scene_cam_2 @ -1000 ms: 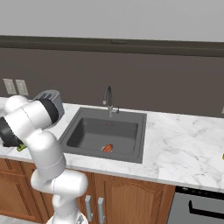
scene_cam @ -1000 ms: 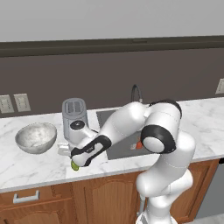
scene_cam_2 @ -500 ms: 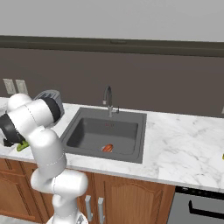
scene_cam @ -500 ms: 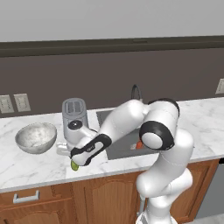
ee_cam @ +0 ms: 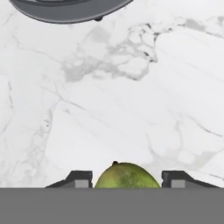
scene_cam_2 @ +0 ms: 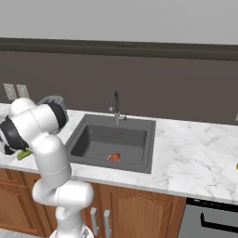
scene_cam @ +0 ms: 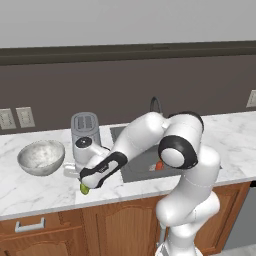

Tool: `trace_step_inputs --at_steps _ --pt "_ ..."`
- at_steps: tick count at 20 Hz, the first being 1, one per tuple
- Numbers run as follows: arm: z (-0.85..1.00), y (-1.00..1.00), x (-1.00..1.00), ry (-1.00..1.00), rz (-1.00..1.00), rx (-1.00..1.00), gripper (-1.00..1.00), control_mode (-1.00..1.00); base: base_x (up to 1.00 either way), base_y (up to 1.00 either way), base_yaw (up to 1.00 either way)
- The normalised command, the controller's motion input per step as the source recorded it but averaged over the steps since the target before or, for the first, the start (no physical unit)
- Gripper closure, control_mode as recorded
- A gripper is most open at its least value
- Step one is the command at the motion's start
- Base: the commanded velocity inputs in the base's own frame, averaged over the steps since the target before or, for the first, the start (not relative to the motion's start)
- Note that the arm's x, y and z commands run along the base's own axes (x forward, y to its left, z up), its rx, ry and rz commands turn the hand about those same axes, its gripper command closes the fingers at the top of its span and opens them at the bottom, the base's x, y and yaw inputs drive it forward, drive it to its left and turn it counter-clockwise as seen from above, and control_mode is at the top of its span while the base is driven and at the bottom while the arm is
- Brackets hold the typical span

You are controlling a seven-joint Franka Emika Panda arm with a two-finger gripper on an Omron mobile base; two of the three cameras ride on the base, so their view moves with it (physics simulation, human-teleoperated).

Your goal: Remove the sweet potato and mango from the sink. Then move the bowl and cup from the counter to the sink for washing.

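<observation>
The mango (ee_cam: 127, 176), green-yellow and oval, sits between my gripper's (ee_cam: 127, 180) two fingertips just above the white marble counter. In the left base view the gripper (scene_cam: 87, 184) is low over the counter's front edge, left of the sink (scene_cam: 145, 167), shut on the mango (scene_cam: 85, 189). The mango (scene_cam_2: 23, 155) peeks out beside the arm in the right base view. An orange-red sweet potato (scene_cam_2: 114, 157) lies on the sink's (scene_cam_2: 135, 137) floor near the front. The mottled bowl (scene_cam: 42, 157) stands on the counter to the gripper's left. A yellow sliver at the far right edge may be the cup (scene_cam_2: 236, 166).
A grey toaster (scene_cam: 85, 126) stands against the wall just behind the gripper, and its base (ee_cam: 65, 11) shows at the top of the hand view. The curved faucet (scene_cam_2: 114, 105) rises behind the sink. Bare marble (scene_cam_2: 195, 158) stretches to the sink's right.
</observation>
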Motion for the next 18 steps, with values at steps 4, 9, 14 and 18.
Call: trace_step_inputs --at_steps 4,9,14,18 --pt "-0.04 0.0 0.0 0.0 -0.01 0.0 -1.0 -1.0 0.0 0.0 0.0" --pt "-0.01 0.0 0.0 0.0 -0.02 0.0 -1.0 -1.0 0.0 0.0 0.0" --pt "0.0 0.0 0.0 0.0 -0.02 0.0 -1.0 -1.0 0.0 0.0 0.0" --pt "0.07 -0.02 -0.06 0.0 -0.02 0.0 -1.0 -1.0 0.0 0.0 0.0"
